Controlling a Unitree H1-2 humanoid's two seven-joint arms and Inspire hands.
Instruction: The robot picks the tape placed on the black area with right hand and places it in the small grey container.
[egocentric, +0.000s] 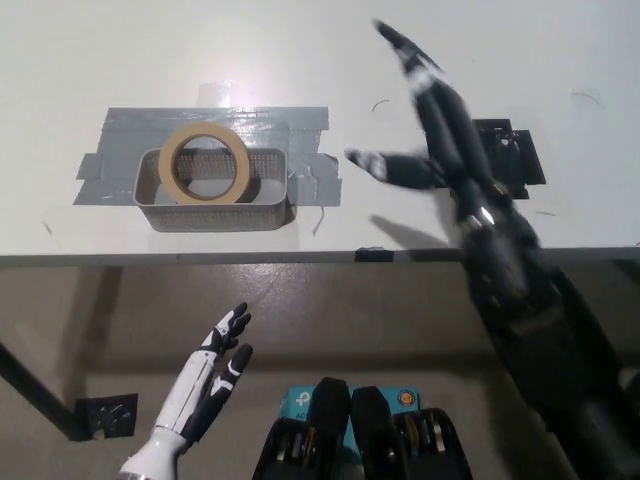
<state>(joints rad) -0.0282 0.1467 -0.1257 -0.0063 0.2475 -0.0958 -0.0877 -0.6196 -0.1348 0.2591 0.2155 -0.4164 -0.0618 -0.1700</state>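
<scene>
Tape roll seated in the small grey container.
The tape roll is propped on the container near the tabletop's front edge. The right hand is held empty, fingers spread; the left hand is kept open below.

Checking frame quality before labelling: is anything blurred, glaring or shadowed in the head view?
Head view: the right hand is motion-blurred, its outline smeared; it casts a soft shadow on the table near the front edge. A faint glare patch sits on the grey tape strip behind the container. The tape and the left hand are sharp.
</scene>
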